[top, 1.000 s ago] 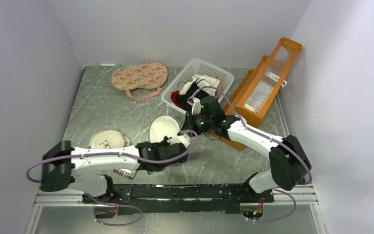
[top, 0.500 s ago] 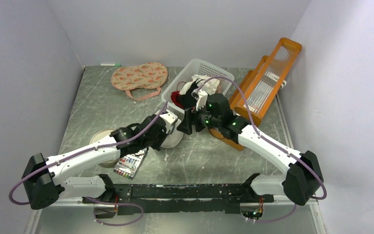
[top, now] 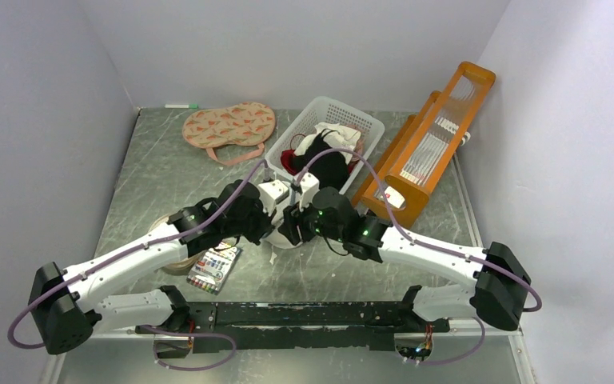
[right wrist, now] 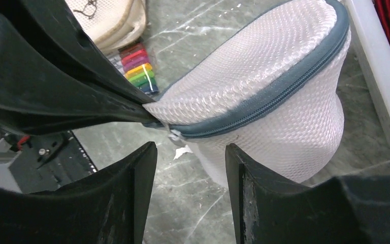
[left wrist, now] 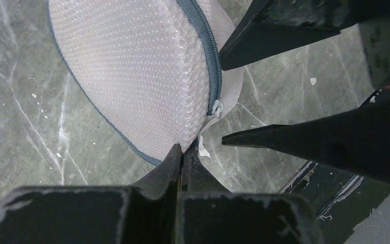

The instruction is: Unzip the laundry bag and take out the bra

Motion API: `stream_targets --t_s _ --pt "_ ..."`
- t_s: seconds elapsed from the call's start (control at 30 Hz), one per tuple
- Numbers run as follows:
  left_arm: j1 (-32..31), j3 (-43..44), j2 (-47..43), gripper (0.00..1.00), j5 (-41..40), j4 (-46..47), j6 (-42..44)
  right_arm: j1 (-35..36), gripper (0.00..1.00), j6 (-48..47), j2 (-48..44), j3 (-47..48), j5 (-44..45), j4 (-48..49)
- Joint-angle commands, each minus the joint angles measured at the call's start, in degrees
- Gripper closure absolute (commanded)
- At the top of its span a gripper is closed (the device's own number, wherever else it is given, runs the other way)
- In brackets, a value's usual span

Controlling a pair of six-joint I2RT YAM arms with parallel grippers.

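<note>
1. White mesh laundry bag (right wrist: 264,76) is held up above the table (left wrist: 25,127) between the grippers, zipper looking shut; the bra is not showing.
2. Left gripper (left wrist: 183,150), jaws together, is clamping the bag's edge and should be holding firm.
3. Right gripper (right wrist: 190,147), jaws apart, should be closing on the zipper pull (right wrist: 175,134).
4. Only the wrist views are showing that pull.

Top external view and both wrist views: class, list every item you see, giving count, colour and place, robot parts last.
laundry bag: one, white mesh, grey-blue zip, above mid-table
pouch: one, pink watermelon print, far left
basket: one, white, far middle
clothes: heap, black, white, red, in basket
rack: one, orange wood, far right
round fabric pouch: one, beige, near left
pen pack: one, multicoloured, near left
marker: one, green-capped, far-left edge
left arm: white-black, jaws shut on bag's rim
right arm: white-black, jaws open by zip pull
</note>
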Motion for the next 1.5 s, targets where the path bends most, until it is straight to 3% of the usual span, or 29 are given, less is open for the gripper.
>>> stream_targets --t_s 0.0,0.27,0.4,0.67,0.97,1.47 --pt "0.5 -1.0 -2.6 0.93 3.3 3.3 0.8 2.6 0.48 -2.2 -2.2 -5.1 6.9 9.8" --pt "0.4 -1.3 -3.3 0.93 1.8 2.4 1.1 3.6 0.47 -3.3 -4.7 -12.0 6.7 21.9" --pt "0.4 -1.2 -3.5 0.93 1.2 2.2 1.4 4.5 0.58 -3.2 -3.8 -10.8 8.2 21.8" --pt "0.5 -1.2 -3.5 0.93 3.4 2.8 1.1 5.3 0.51 0.0 -2.8 -10.9 13.2 22.7" --pt "0.5 -0.5 -1.8 0.93 4.2 2.1 1.6 5.8 0.55 0.4 -4.7 -11.4 18.8 20.9" --pt "1.0 -0.4 -1.0 0.93 4.0 2.1 1.8 5.8 0.67 0.2 -7.7 -11.3 18.2 16.9"
